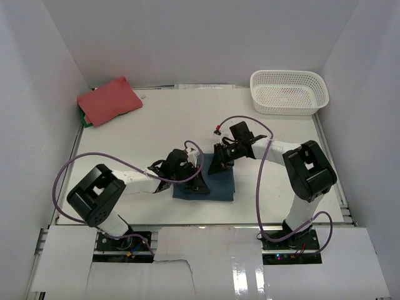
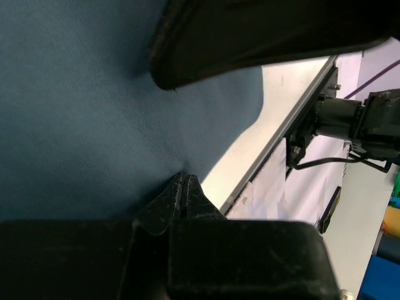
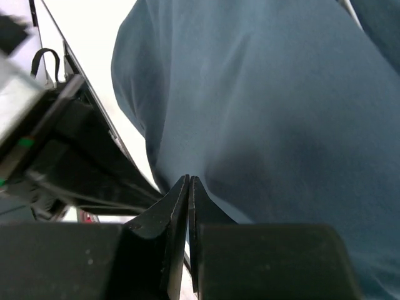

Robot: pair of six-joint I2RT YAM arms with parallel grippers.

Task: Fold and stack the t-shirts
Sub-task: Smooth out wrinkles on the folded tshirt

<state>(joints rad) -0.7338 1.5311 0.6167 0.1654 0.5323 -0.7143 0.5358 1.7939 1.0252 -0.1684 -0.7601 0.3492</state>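
On the near middle of the table (image 1: 169,119), left pincer (image 2: 183,187) and right pincer (image 3: 189,187), both clamped shut, pinch the teal t-shirt (image 1: 220,186), which should be carried over evenly for a square fold.

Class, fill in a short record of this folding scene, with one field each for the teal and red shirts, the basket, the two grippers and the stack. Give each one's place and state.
dark teal-blue cotton t-shirt: folded to a small rectangle, near middle of the white table, under both grippers
coral-red cotton t-shirt: folded, far left corner
white plastic lattice basket: upright, far right corner, apart from the shirts
left gripper: shut, seemingly pinching the teal shirt's edge
right gripper: shut, seemingly pinching the teal shirt's edge
stack: begun, the red shirt on a green one in the far left corner
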